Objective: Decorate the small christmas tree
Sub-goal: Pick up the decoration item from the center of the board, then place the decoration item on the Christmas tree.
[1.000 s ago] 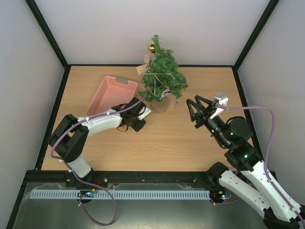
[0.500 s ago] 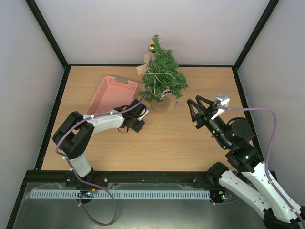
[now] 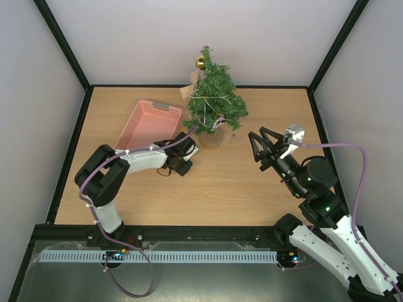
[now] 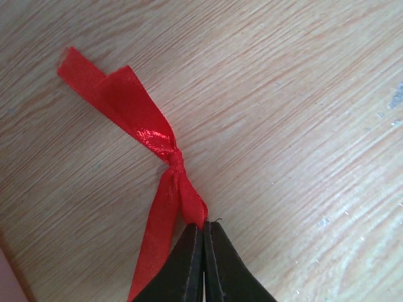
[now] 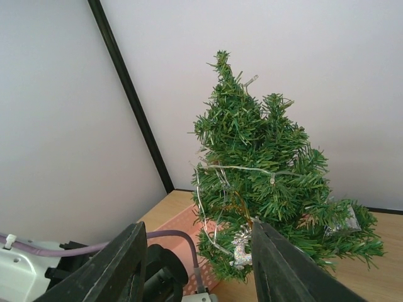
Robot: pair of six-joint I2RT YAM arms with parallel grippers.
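The small christmas tree (image 3: pixel 214 104) stands upright at 12 o'clock on the worktop (image 3: pixel 220 189), and its pale base is mostly hidden by the lowest branches. A gold bauble (image 3: pixel 200 62) hangs near its tip.

From above, the left end effector (image 3: pixel 179 165) at 9 o'clock covers whatever it holds. Its wrist view shows the jaws pressed together, nipping one loop of a red ribbon bow (image 4: pixel 148 135) that lies on the wood. The bow's tail is cut off by the frame's lower edge.

The right end effector (image 3: pixel 259 135), at 3 o'clock, is partly open and holds nothing. Its fingers frame the tree, and a small silver ornament (image 5: pixel 239 248) there is too small to identify.

A pink basket (image 3: pixel 141 129) sits at 10 o'clock.
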